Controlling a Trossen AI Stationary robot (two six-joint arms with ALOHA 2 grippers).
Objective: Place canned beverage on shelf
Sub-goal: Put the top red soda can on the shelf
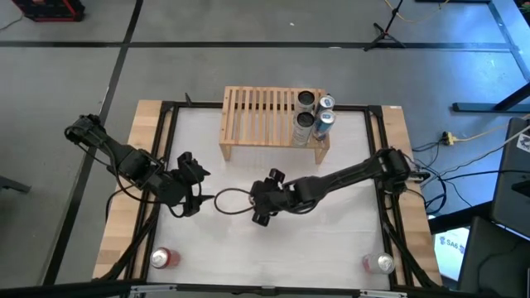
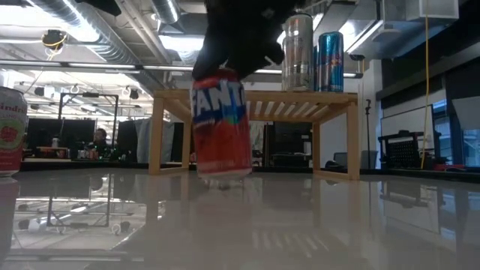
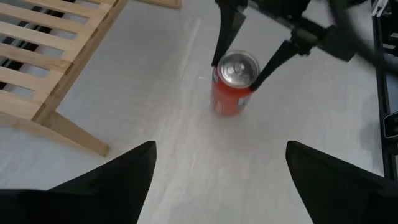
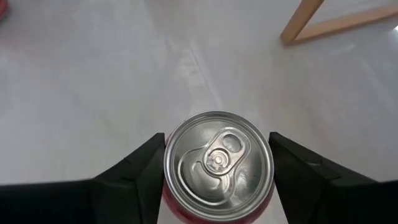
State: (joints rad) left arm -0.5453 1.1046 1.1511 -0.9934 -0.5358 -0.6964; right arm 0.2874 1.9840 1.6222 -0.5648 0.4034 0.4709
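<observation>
An orange Fanta can [image 2: 221, 124] stands out over the middle of the table with my right gripper [image 4: 217, 168] shut on it; the left wrist view shows the can [image 3: 235, 87] between the two dark fingers. The light-wood slatted shelf [image 1: 257, 116] stands on its short legs at the far side. Several cans, silver [image 1: 308, 101] and blue [image 1: 325, 103], stand on its right end. My left gripper [image 3: 221, 149] waits open at the table's left, pointing toward the can. My right gripper pinches the can between its two fingers, one on each side of the wall just below the top rim [image 4: 166, 163]. The fingers [image 3: 221, 43] come slanting down from above and from the table's right. The can stays nearly upright, its base just above the table.
A red can [image 1: 161, 258] stands at the near left corner and another can [image 1: 379, 263] at the near right. The shelf's left and middle slats [image 1: 248, 112] are bare. A black frame [image 1: 166, 108] rims the table. A person sits in the room behind [image 2: 99, 139].
</observation>
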